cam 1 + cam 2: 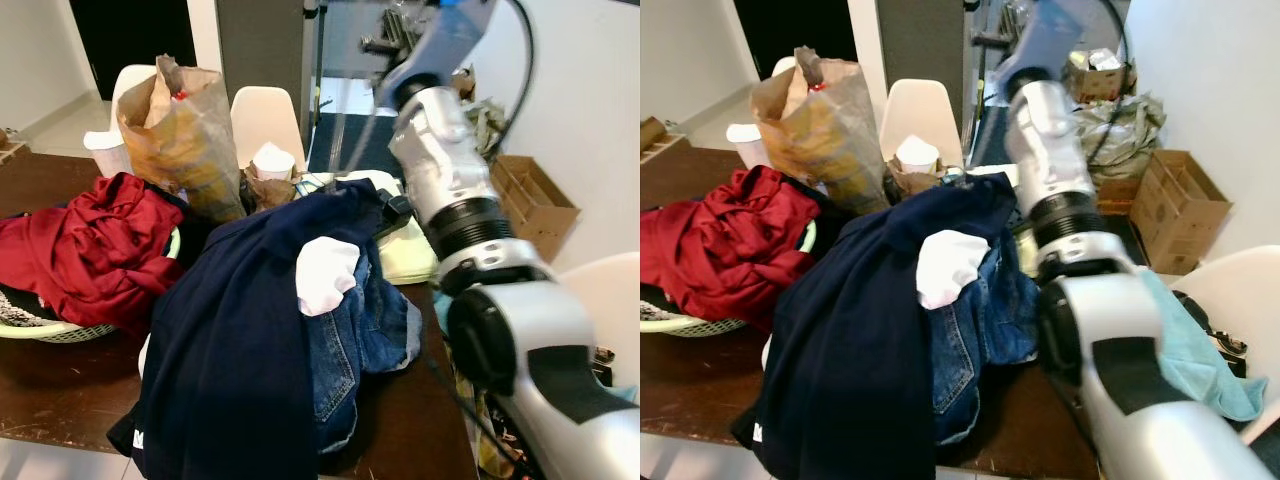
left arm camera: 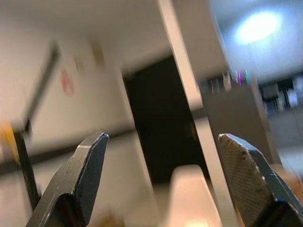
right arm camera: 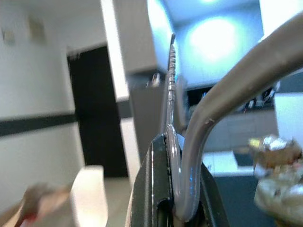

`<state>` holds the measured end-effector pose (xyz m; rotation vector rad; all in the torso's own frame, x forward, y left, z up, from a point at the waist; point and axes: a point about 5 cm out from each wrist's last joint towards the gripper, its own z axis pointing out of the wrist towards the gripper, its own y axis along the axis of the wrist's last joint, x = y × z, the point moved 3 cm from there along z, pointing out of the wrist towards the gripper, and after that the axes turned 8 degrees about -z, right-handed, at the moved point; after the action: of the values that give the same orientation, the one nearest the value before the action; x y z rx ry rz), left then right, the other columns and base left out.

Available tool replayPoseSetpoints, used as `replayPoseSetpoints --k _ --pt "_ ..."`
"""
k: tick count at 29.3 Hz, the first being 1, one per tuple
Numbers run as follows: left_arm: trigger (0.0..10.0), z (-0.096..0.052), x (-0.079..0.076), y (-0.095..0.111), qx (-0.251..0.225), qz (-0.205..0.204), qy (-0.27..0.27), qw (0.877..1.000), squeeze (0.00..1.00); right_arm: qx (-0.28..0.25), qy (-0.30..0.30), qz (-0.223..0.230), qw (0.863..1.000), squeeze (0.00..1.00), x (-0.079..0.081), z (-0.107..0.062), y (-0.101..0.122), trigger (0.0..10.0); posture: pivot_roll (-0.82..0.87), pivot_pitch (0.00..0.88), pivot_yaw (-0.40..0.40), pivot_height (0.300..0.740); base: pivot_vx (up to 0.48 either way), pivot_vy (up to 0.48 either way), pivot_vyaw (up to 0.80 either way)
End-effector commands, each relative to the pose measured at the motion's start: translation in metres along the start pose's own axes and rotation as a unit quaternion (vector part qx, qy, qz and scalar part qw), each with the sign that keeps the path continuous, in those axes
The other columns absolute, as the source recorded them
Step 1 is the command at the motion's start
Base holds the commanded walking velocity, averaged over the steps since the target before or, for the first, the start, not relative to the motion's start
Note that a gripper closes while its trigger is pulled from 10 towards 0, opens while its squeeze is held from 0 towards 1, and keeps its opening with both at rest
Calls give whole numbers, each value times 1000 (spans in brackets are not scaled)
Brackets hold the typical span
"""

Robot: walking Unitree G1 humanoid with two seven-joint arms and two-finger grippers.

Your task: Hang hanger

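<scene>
Dark table point(image 1: 60, 395) heaped with clothes, navy garment point(image 1: 240, 340) topmost. Our right gripper point(image 3: 176, 198) raised high, fingers pinching grey hanger point(image 3: 189, 156). Left gripper point(image 2: 165, 175) spread, holding nothing. We judge hanger lifted, hanging remains; dark rail visible at left.

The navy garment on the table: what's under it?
Under the navy garment lie a white cloth and jeans, both partly showing, on the table. Anything deeper is covered.

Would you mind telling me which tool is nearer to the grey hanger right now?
The right. The right tool is shut on the grey hanger, pinching its wire. The left tool is open, with nothing between its fingers.
</scene>
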<state>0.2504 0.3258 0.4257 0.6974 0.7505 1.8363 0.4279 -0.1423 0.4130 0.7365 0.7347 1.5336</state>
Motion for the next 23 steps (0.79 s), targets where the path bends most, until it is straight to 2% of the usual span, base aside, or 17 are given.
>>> replayPoseSetpoints --k 1,2,3,6,8,11,12,14,15,16,17,18,19,20,21,22,23 --pt "10000 -1 -7 -5 3 0 2 1000 0 -40 18 18 999 0 4 5 22 3412 60 0 -21 736 0 0 0" --pt "10000 -2 -17 -15 14 -3 -8 1000 0 -43 58 51 996 0 13 4 24 10000 54 0 -16 736 0 0 0" --pt "10000 -3 -27 -22 20 -10 -16 1000 0 -43 101 85 990 0 26 2 22 10000 49 0 -12 736 0 0 0" --pt "10000 -3 -33 -27 24 -15 -22 999 0 -43 131 108 985 0 35 -1 21 10000 49 0 -12 736 0 0 0" --pt "10000 -4 -43 -33 25 -27 -35 999 0 -37 205 160 965 0 58 -10 18 10000 49 0 -10 736 0 0 0" --pt "10000 -4 -44 -33 24 -32 -38 998 0 -35 236 181 954 0 67 -15 17 10000 49 0 -10 736 0 0 0" --pt "10000 -3 -46 -33 22 -45 -41 998 0 -42 281 194 939 0 76 -23 19 10000 53 0 -9 736 0 0 0" --pt "10000 -3 -46 -33 22 -45 -41 998 0 -42 281 194 939 0 76 -23 19 10000 53 0 -9 736 0 0 0" --pt "10000 -3 -47 -32 18 -62 -47 997 0 -49 332 212 918 0 84 -33 23 10000 54 0 -10 736 0 0 0" --pt "10000 -3 -47 -32 18 -62 -47 997 0 -49 332 212 918 0 84 -33 23 10000 54 0 -10 736 0 0 0" --pt "10000 -2 -48 -27 11 -85 -62 994 0 -60 386 212 896 0 90 -45 28 10000 55 0 -12 736 0 0 0" --pt "10000 -2 -48 -27 11 -85 -62 994 0 -60 386 212 896 0 90 -45 28 10000 55 0 -12 736 0 0 0" --pt "10000 -3 -51 -23 3 -106 -80 991 0 -66 431 210 875 0 96 -55 31 10000 53 0 -13 736 0 0 0" --pt "10000 -3 -51 -23 3 -106 -80 991 0 -66 431 210 875 0 96 -55 31 10000 53 0 -13 736 0 0 0" --pt "10000 -4 -55 -19 -1 -117 -100 988 0 -71 463 206 859 0 101 -64 34 10000 52 0 -14 736 0 0 0" --pt "10000 -4 -55 -19 -1 -117 -100 988 0 -71 463 206 859 0 101 -64 34 10000 52 0 -14 736 0 0 0" --pt "10000 -5 -60 -17 -2 -125 -116 985 0 -74 489 200 846 0 106 -72 36 10000 51 0 -13 736 0 0 0"
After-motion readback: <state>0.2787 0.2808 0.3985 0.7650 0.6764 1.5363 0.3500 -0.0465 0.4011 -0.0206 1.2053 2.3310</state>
